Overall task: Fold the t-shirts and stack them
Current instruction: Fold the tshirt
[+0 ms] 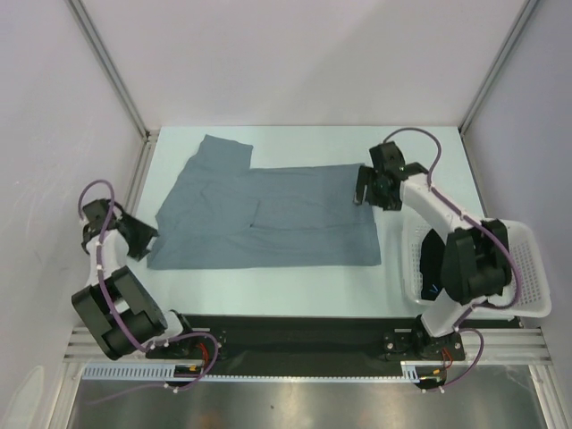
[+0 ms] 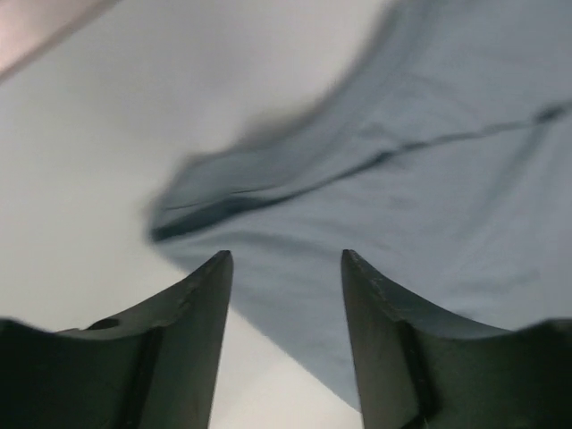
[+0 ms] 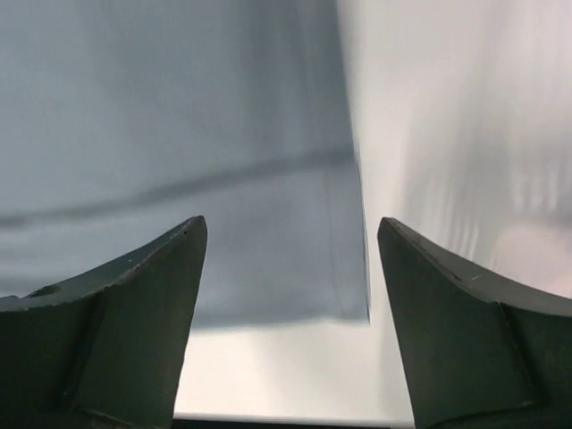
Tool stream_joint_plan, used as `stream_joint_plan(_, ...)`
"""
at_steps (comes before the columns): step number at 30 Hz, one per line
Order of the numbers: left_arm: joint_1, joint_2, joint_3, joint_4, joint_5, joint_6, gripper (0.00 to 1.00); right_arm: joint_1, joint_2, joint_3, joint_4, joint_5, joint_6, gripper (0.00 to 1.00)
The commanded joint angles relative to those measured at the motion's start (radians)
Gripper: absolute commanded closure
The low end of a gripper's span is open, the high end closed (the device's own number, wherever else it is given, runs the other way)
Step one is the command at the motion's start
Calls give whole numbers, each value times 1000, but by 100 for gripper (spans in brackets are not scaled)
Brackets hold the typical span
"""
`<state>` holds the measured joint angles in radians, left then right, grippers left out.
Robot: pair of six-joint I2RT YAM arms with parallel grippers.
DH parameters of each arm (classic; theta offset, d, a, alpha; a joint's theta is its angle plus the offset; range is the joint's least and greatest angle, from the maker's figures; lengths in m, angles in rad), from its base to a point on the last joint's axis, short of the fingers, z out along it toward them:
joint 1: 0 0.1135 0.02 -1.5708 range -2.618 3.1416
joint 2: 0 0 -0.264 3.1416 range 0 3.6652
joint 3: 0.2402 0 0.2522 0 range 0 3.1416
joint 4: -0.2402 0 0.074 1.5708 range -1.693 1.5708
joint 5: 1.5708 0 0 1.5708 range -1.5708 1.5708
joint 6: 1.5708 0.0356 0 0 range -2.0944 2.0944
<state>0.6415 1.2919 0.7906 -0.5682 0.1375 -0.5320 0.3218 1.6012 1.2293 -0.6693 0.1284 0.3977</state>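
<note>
Grey-blue t-shirt [image 1: 268, 219] lies spread flat on the pale table [image 1: 295, 290], mid-scene, with one sleeve [image 1: 219, 152] angled to the far left and its straight edge on the right. A short crease shows near the cloth's middle. Left gripper [image 1: 134, 234] sits at the shirt's near-left corner. Its wrist view shows the two dark fingers [image 2: 201, 304] parted with nothing between them, and the cloth's rumpled corner [image 2: 375, 179] lies just past the tips. Right gripper [image 1: 371, 188] is at the shirt's far-right corner. Its wrist view shows the fingers [image 3: 152, 286] spread wide and holding nothing, with the shirt's right edge and corner [image 3: 268, 179] below in the gap between them. Both wrist views are blurred, but the fingertips do not touch the cloth. White lattice basket [image 1: 532, 268] stands at near right beside the right arm. Black t-shirt [image 1: 432, 259] lies inside it, partly hidden by that arm.
</note>
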Motion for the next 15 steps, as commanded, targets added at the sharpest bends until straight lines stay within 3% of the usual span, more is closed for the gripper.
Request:
stream_joint_plan(1, -138, 26, 79, 178, 186, -8, 45, -47, 142, 185, 34, -29, -40, 18)
stream_joint_plan(3, -230, 46, 91, 331, 215, -17, 51, -65, 207, 307, 51, -55, -48, 23)
stream_joint_plan(6, -305, 113, 110, 537, 276, -23, 52, -90, 354, 499, 31, -100, -66, 31)
stream_joint_plan(11, -335, 416, 336, 654, 315, 41, 52, -130, 564, 720, 54, -220, -122, 38)
stream_joint_plan(15, -333, 639, 580, 581, 297, 150, 52, -161, 704, 886, 51, -308, -122, 38)
